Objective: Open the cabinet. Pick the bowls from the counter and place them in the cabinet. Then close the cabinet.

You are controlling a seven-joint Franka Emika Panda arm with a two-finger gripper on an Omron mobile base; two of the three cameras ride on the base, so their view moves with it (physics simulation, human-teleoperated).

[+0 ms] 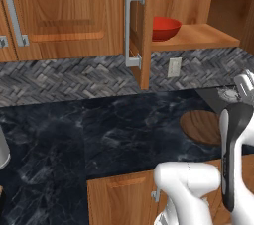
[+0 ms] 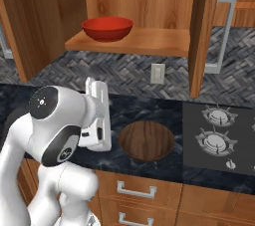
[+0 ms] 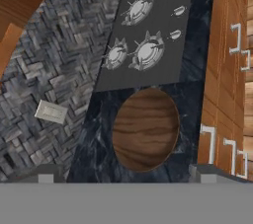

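Cabinet (image 2: 144,1) open, red bowl (image 2: 107,28) already on its shelf. Gripper (image 3: 126,181) jaws wide, empty, not yet above the wooden bowl (image 3: 146,129) on the counter (image 1: 74,130) beside the stove (image 2: 219,135), likely pre-grasp.

One bowl (image 2: 107,28) stands on the shelf inside the open cabinet (image 2: 134,41). The other bowl (image 2: 146,140) lies on the table (image 2: 149,110) below, just left of the stove (image 2: 219,135), near the front edge.
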